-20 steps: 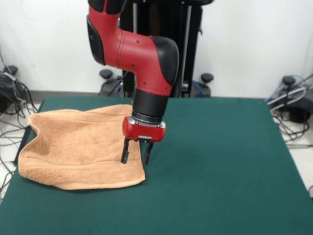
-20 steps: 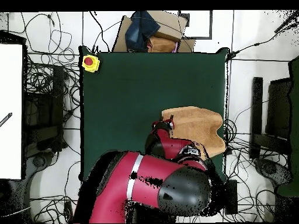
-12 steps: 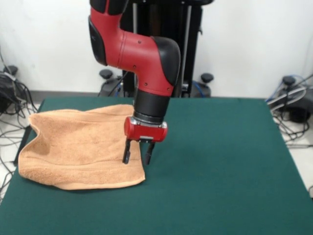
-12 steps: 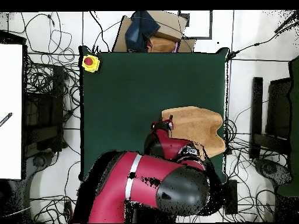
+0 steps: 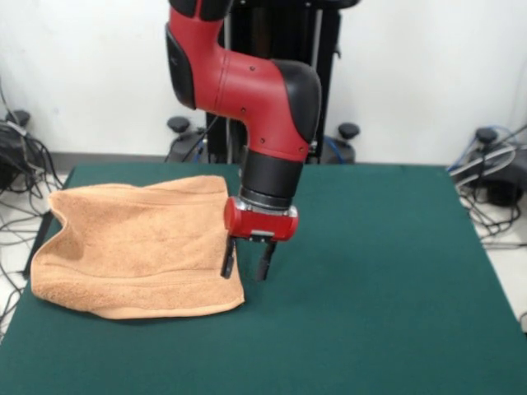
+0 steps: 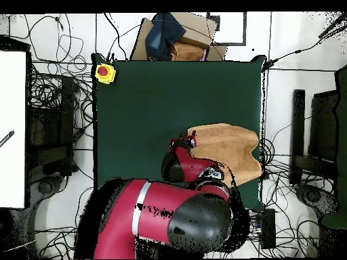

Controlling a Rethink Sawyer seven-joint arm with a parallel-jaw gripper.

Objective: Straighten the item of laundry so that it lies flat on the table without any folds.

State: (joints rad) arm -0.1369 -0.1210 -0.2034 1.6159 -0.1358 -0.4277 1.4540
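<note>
gripper (image 5: 245, 269) open, empty | towel (image 5: 136, 247) at its 9 o'clock, edge under one finger | long axis 3–9 | table (image 5: 379, 280)

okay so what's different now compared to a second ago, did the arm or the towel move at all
The hand has slid slightly sideways, rightward in the front view, still at the towel's edge by the bare table. Its fingers stay open and hold nothing. The towel has not moved and lies rumpled as before.
</note>
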